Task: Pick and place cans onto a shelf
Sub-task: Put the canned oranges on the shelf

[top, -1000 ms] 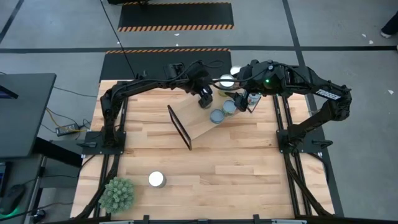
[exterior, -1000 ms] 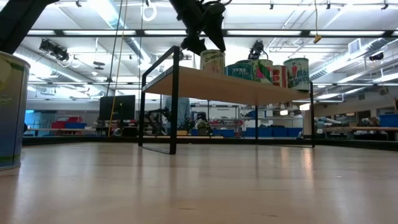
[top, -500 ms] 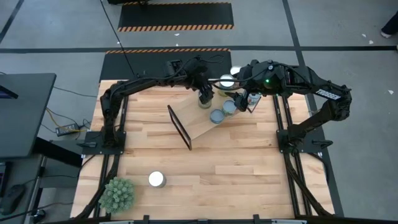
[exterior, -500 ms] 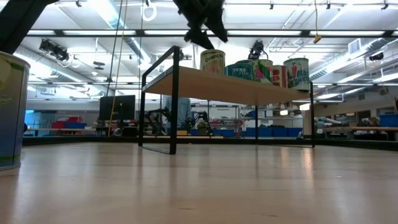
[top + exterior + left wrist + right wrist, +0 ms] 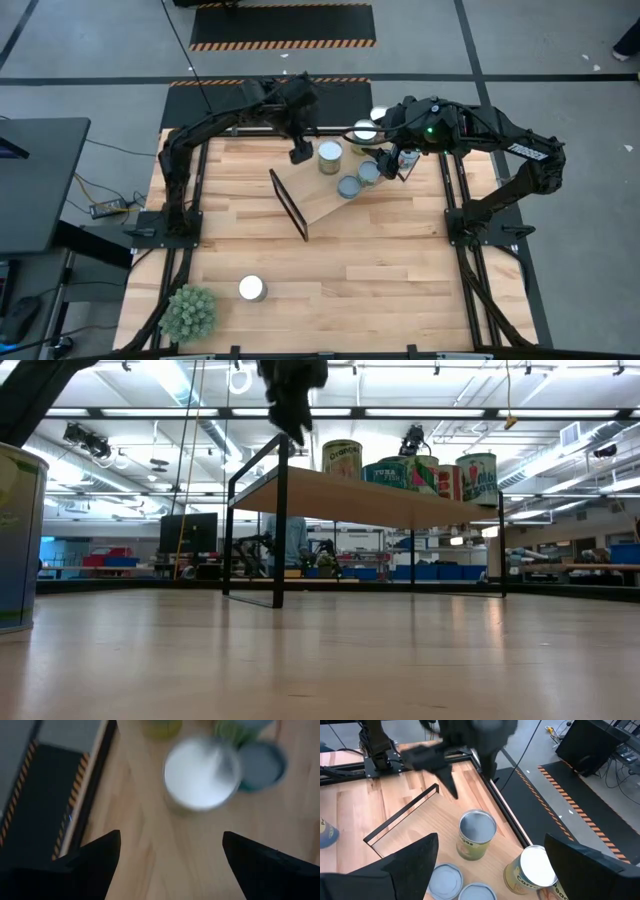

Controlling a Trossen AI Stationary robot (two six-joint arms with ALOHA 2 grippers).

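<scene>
The light-wood shelf [image 5: 318, 207] stands slantwise at the table's far middle; its black end frame [image 5: 288, 205] faces the near left. Several cans stand on it: a yellow-green labelled can [image 5: 330, 157], two blue-grey-topped cans [image 5: 349, 187] [image 5: 369, 172] and a shiny-topped can [image 5: 365, 130]. In the low view they line the plank [image 5: 400, 500]. My left gripper [image 5: 300, 152] [image 5: 171, 834] is open and empty, just left of the yellow-green can [image 5: 201, 774]. My right gripper [image 5: 400, 165] [image 5: 490, 837] is open and empty above the cans at the shelf's far right end.
One more can [image 5: 251, 289] stands on the tabletop near the front left; it also shows at the left of the low view [image 5: 15, 540]. A spiky green plant [image 5: 188, 312] sits at the front left corner. The black arm frames [image 5: 170, 230] [image 5: 480, 230] flank the table.
My left gripper has gone from above the yellow-green can toward the table's left edge and a little toward the far edge. The can stays upright on the shelf and now shows uncovered.
</scene>
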